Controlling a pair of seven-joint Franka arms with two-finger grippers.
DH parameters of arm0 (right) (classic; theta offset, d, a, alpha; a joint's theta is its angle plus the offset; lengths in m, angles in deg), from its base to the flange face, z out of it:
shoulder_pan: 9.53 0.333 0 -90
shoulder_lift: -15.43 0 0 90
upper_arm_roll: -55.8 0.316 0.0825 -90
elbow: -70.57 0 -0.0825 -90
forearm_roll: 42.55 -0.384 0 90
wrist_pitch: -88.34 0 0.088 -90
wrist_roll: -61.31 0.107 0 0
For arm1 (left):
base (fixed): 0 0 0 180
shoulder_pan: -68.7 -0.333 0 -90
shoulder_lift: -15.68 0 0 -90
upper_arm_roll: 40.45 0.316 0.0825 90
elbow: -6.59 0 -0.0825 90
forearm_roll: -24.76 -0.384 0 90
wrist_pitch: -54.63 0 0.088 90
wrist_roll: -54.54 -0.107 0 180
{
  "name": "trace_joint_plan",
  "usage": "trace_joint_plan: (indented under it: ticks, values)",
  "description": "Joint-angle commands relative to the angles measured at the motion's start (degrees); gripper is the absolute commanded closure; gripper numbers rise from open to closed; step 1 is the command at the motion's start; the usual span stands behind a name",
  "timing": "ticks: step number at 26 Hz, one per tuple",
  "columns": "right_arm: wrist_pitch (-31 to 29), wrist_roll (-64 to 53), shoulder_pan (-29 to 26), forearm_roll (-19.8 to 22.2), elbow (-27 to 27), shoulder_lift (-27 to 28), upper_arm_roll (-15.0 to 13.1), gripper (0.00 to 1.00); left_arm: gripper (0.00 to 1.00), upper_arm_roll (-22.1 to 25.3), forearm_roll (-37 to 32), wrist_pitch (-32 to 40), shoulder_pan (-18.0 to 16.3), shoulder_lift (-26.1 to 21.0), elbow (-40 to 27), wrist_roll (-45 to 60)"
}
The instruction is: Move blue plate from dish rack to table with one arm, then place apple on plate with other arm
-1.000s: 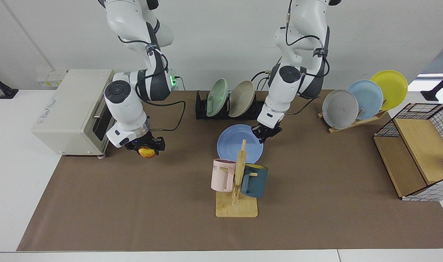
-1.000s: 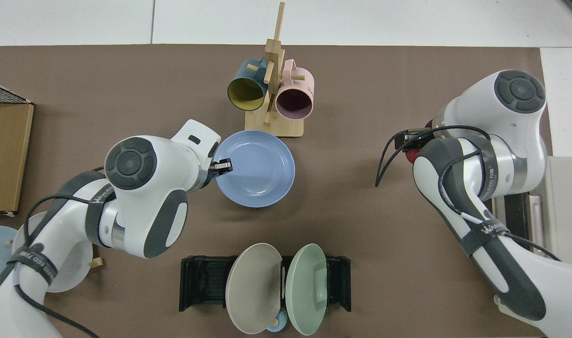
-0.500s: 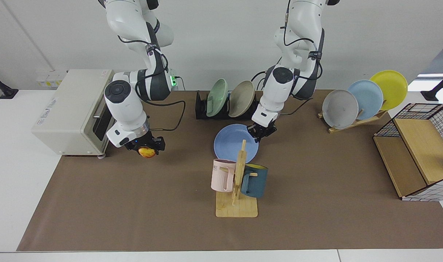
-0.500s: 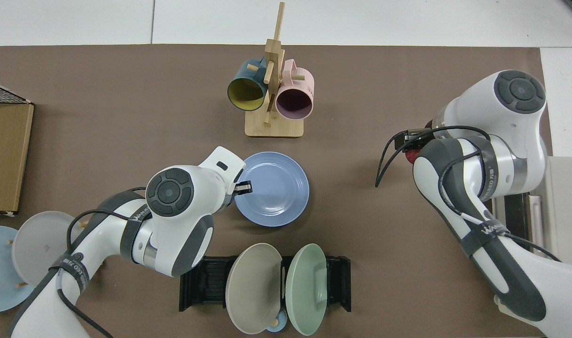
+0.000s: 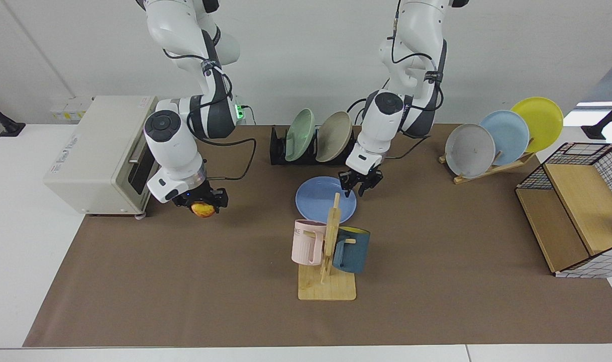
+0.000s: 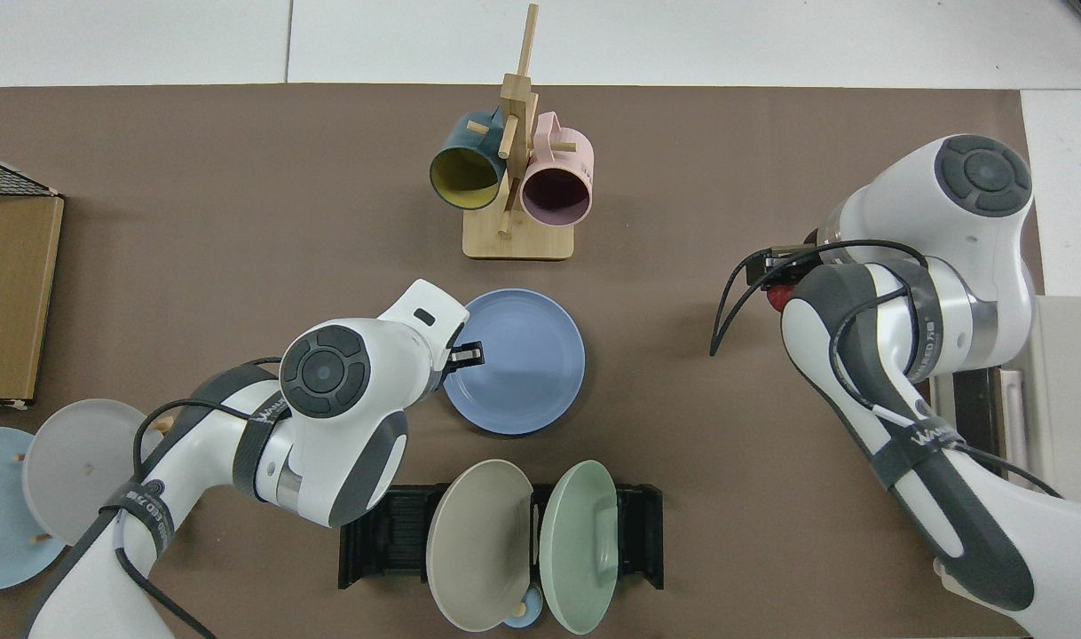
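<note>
Blue plate (image 5: 322, 202): lies flat on the brown sheet of the table (image 5: 185, 281), between the dish rack (image 5: 281, 151) and the mug tree (image 5: 328, 251); in the top view (image 6: 516, 361) its whole rim rests on the sheet
What changed: a second ago the plate hung tilted from the left gripper, nearer the mug tree; half a second ago it was lower and closer to the rack; now it is down and let go
Left gripper (image 5: 360, 183): fingers spread, just above the plate's rim on the side away from the apple, holding nothing; in the top view (image 6: 466, 356) it overlaps that edge
Dish rack: black, with a green plate (image 5: 300, 134) and a beige plate (image 5: 334, 136) standing in its slots
Apple (image 5: 202, 209): pinched in the right gripper (image 5: 203, 202), held above the sheet near the toaster oven (image 5: 102, 153), well apart from the plate; its place has not shifted over the last second, so this arm waits
Meaning for the task: the first half looks done; next, as I judge it, the left arm must clear off before the right arm carries the apple across
Risk: the mug tree stands just beside the plate, so the approach wants care
</note>
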Motion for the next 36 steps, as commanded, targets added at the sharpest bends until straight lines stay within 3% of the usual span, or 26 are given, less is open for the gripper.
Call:
trace_joint_plan:
  ticks: [1,5,9,13,17,19,22,29,36]
  values:
    - [1.0,-0.9,-0.5,0.4,1.1,-1.6,0.6,1.0,0.01,1.2,-0.9,-0.7,0.7,1.1,-1.0,-0.5]
    - [0.9,-0.4,0.0,0.2,1.1,-1.6,0.6,1.0,0.01,2.1,-5.2,1.4,-0.2,1.3,0.2,0.1]
    - [0.9,-0.3,0.1,-0.1,1.1,-1.6,0.8,1.0,0.0,2.6,-7.4,10.4,-3.0,2.7,5.0,-0.6]
    - [0.6,1.9,2.2,-0.5,0.6,-1.5,0.8,1.0,0.0,2.5,-8.6,17.9,-6.0,7.3,7.2,-1.7]
    - [-0.1,7.6,5.6,-0.8,-0.3,-1.3,0.9,1.0,0.0,2.6,-8.2,28.5,-10.4,11.9,9.5,-10.2]
    - [-0.1,9.9,7.9,-0.8,-0.3,-1.3,0.8,1.0,0.0,3.0,-7.9,34.2,-11.2,12.3,12.5,-15.0]
    - [0.0,14.2,11.4,-0.7,-0.3,-1.4,1.0,1.0,0.0,2.8,-7.4,39.7,-15.0,12.3,16.5,-19.4]
    - [-0.1,22.5,18.0,-0.5,-1.4,-0.6,1.2,1.0,0.0,2.8,-4.4,43.7,-20.4,12.8,20.5,-26.2]
    - [0.2,31.4,26.1,0.1,-10.8,8.9,1.0,1.0,0.0,2.9,-3.8,43.7,-20.8,11.0,24.2,-26.1]
